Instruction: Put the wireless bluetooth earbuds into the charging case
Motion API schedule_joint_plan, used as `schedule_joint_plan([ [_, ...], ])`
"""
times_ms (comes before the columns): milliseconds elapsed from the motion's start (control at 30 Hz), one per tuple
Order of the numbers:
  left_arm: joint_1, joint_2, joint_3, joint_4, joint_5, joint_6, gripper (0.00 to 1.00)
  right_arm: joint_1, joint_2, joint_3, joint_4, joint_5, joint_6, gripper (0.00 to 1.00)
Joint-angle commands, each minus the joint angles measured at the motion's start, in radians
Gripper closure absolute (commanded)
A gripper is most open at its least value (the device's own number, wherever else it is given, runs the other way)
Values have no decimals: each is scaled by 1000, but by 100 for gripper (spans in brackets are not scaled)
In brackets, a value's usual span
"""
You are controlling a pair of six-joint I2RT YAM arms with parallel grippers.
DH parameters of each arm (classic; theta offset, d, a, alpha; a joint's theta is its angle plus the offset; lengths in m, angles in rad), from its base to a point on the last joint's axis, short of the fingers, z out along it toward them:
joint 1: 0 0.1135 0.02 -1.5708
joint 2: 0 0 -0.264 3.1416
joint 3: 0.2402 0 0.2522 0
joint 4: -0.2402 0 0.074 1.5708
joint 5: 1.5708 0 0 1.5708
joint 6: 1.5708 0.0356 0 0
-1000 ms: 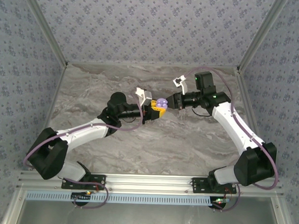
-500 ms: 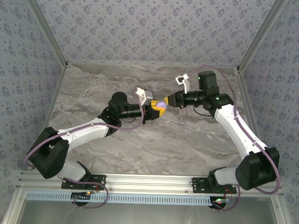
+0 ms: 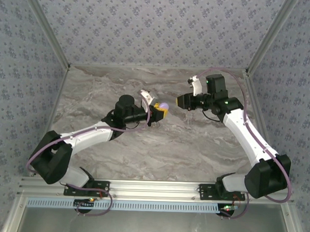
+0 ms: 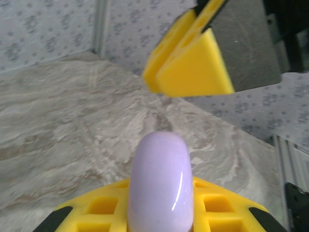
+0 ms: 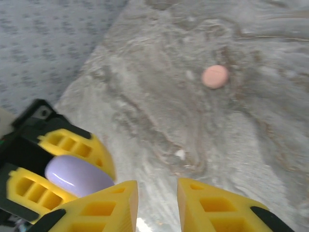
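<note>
A grey marble-patterned table [image 3: 194,148] is forming the floor of a booth. Walls of blue-grey flowered wallpaper [image 3: 148,29] are rising on 3 sides, and aluminium frame rails [image 3: 157,187] are running along the near edge and up the corners. A small round pinkish disc [image 5: 215,76] is lying flat on the bare marble. A tiny white fleck [image 5: 180,154] is lying well apart from it, lower in the right wrist view.

A glossy lilac rounded charging case [image 4: 160,186] is showing its smooth outer shell. Its inside is hidden, so what is sitting in it cannot be told.

The left gripper [image 3: 161,110] is clamping this case between its 2 yellow ribbed fingers. It is holding the case up over the middle of the table, with the rounded end sticking out past the fingertips toward the right arm. The right gripper [image 5: 157,203] is hovering near the case and facing it without touching. Its 2 yellow fingers are standing apart with nothing between them.
</note>
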Motion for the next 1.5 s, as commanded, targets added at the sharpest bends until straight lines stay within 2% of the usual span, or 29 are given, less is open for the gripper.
schedule_joint_plan([
  [0,11,17,56,-91,-141,-35,87,-27,-5,-34,-45,152,41,72],
  [267,34,75,134,-279,-252,-135,86,-56,13,-60,-69,213,73,72],
  [467,77,156,238,-479,-267,-236,87,-70,25,-72,-79,232,84,72],
  [667,117,260,338,-640,-234,-311,89,-81,34,-82,-82,242,88,72],
  [1467,152,559,539,-798,-203,-400,90,-94,70,-104,-88,231,93,70],
])
